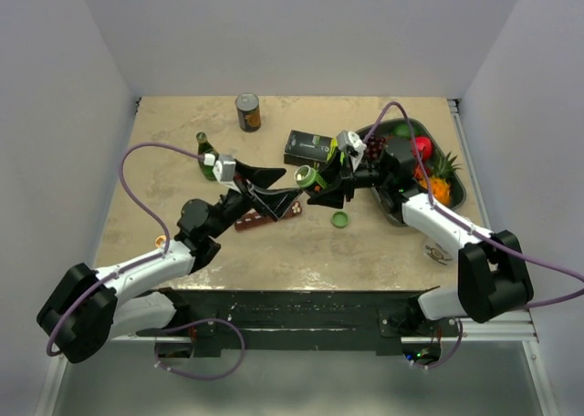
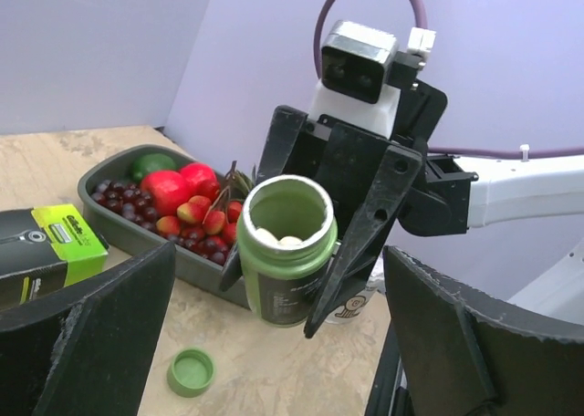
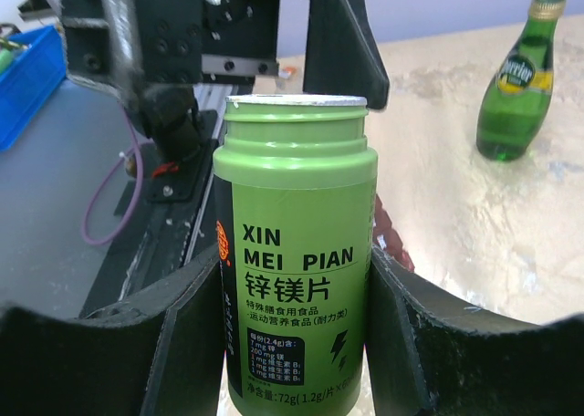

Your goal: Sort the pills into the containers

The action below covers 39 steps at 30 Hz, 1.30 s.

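The long, narrow maroon plastic strip of small square compartments (image 1: 269, 216) lies flat on the tan table (image 1: 173, 133) between the two arms. Its long axis runs slantwise from near-left to far-right. Whether any compartment is filled is too small to tell. The white pills (image 2: 274, 238) sit inside an uncapped green cylindrical plastic bottle (image 2: 287, 252). The right gripper (image 1: 321, 186) clamps this bottle by its body, raised just beyond the strip's right end, mouth turned toward the left arm. The strip thus lies below, nearward and leftward of the mouth. The left gripper (image 1: 290, 184) hangs spread wide and empty above the strip, the nearer of the two. The round green cap (image 1: 339, 219) lies close by.
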### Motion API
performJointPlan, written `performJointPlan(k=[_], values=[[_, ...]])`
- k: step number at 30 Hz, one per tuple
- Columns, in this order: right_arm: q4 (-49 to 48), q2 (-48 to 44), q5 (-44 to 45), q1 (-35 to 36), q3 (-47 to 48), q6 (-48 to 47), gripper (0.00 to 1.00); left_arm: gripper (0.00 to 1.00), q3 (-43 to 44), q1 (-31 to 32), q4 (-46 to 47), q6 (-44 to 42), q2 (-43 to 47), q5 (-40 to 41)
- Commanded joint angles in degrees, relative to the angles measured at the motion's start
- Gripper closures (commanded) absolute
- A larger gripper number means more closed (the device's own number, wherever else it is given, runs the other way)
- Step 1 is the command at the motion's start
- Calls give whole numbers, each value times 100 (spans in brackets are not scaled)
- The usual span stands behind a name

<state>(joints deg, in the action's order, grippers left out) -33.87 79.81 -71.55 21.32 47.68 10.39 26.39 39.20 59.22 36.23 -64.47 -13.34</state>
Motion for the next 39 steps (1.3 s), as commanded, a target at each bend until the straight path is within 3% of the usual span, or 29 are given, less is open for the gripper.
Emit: performJointPlan(k=[1, 6, 10, 15, 19, 24, 30, 31, 32, 39], values=[[732, -211, 53, -145, 373, -767, 98, 1, -212, 35, 775, -580, 57, -300], [732, -291, 62, -339, 365, -793, 98, 0, -960, 35, 1435, -774, -65, -704], [1127, -326, 167, -506, 496, -1013, 98, 2, -636, 79, 505, -1160, -696, -977], [1268, -493, 317, -909, 576, -1013, 98, 7, 128, 482, -981, -1575, -1488, -591], [1330, -537, 440, -1086, 576, -1013, 98, 14, 524, 720, -1159, -1295, -2199, -239], [1339, -546, 466, -1165, 576, -1013, 98, 16, 946, 1185, -1272, -1381, -2825, 296], [1339, -554, 484, -1244, 567, -1013, 98, 41, 1966, 1379, -2345, -337, -3669, 1473], [1348, -563, 475, -1253, 558, -1013, 98, 57, 2001, 1415, -2345, -118, -3757, 1614], [1348, -563, 475, -1279, 558, -1004, 98, 62, 2062, 1441, -2528, 15, -3783, 1964], [1277, -572, 466, -1297, 541, -987, 98, 66, 2914, 1608, -3917, 735, -4275, 3039]])
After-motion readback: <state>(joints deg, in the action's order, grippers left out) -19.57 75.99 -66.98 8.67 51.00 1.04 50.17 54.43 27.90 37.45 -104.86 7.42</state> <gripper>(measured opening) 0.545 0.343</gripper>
